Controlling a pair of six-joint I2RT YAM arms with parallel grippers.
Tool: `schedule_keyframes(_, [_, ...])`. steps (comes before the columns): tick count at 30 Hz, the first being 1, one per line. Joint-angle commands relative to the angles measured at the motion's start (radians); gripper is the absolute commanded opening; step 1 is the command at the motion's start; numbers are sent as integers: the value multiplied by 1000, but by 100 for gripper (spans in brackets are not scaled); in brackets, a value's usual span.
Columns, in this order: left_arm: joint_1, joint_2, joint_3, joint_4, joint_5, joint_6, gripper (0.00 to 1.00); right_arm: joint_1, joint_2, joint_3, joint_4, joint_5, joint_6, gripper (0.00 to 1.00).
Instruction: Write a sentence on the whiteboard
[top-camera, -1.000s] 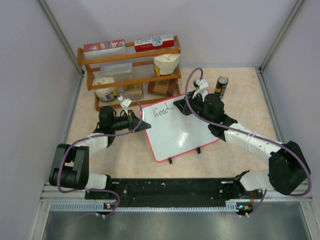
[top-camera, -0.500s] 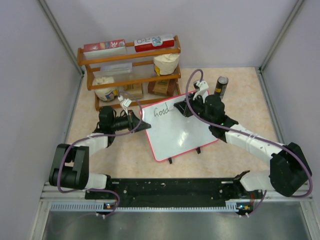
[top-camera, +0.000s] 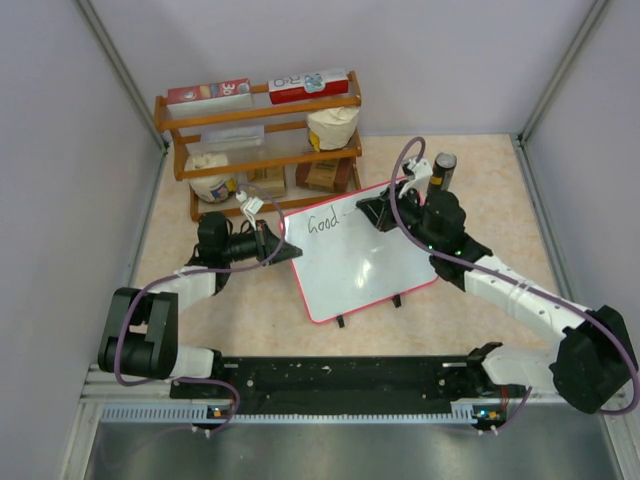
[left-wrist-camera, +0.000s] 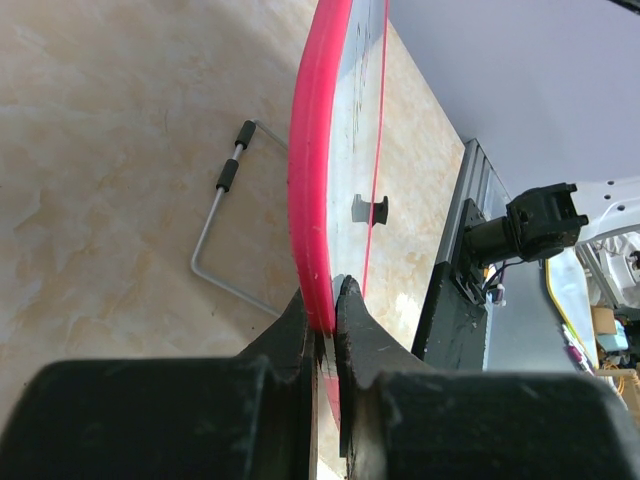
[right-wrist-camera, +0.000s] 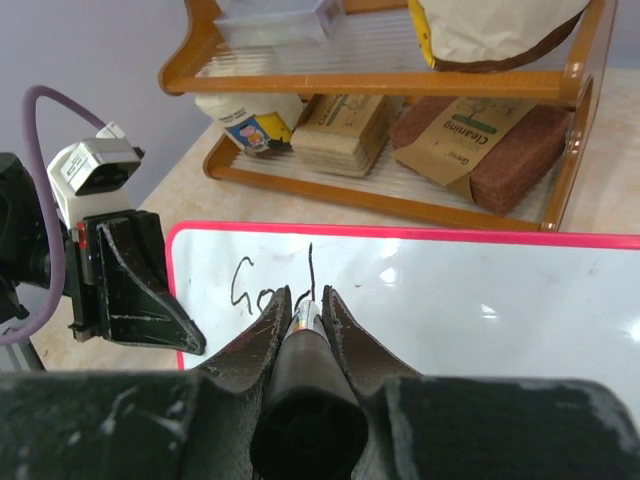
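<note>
One word, "Good", of the sentence (top-camera: 322, 222) stands at the whiteboard's (top-camera: 350, 275) upper left. The left gripper (left-wrist-camera: 322, 312) is clamped on the whiteboard's left rim. The right gripper (top-camera: 378, 208), jaws closed on the marker (right-wrist-camera: 303, 320), is at the whiteboard's top edge just right of that word, farther right than a second ago; bare board stretches rightward from the tip.

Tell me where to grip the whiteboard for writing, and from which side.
Grip the whiteboard by its thin red-pink frame at the left edge, coming in from the left with jaws straddling the edge, as the left gripper does. The frame is slim enough to pinch, and that side leaves the writing face free for the right gripper and its marker.
</note>
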Motion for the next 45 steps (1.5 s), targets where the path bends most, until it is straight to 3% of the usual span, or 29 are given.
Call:
schedule_keyframes(1, [-40, 32, -49, -95, -26, 230, 0, -36, -50, 3, 1, -5, -4, 0])
schedule_keyframes(45, [-40, 31, -47, -98, -28, 230, 0, -79, -11, 35, -8, -28, -40, 0])
